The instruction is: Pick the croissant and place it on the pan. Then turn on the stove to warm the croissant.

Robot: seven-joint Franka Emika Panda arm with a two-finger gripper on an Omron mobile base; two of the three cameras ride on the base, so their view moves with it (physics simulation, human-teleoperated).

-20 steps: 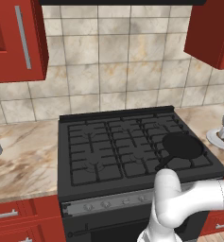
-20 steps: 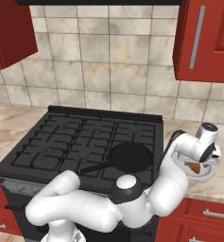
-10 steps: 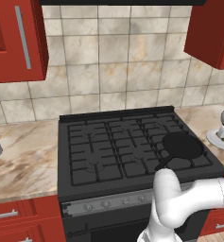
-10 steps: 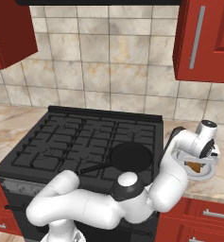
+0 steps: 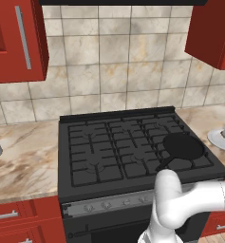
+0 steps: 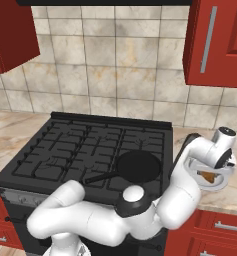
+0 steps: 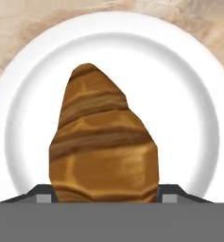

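Gripper (image 7: 100,198) first, in the hand view: its two dark finger tips sit at the bottom, one on each flank of the croissant (image 7: 101,142), pressed right against its sides with no gap visible. I judge the jaws closed partway onto the pastry, wide rather than narrow, and holding it. The croissant lies in the middle of the white plate (image 7: 189,94), long axis pointing away from the hand, and marbled surface (image 7: 19,23) shows past the rim. Whether it has left the plate I cannot tell from this angle.

Right base view: the hand (image 6: 221,152) hangs over the plate (image 6: 214,184) on the surface to the right of the stove (image 6: 85,150), and a brown sliver of croissant (image 6: 208,175) shows beneath it. The pan (image 6: 138,166) sits on the front right grates, its handle pointing toward the front left, well apart from the plate.

Left base view: the pan (image 5: 182,146) is on the stove (image 5: 123,147), and the plate's rim (image 5: 217,140) peeks in at the right edge with the hand above it.

To do this step well, I would lift straight up before any sideways travel, so the pastry clears the plate rim, and keep the squeeze gentle, since a soft pastry may crush or slip. Then carry it over the pan's inside and lower it before releasing.
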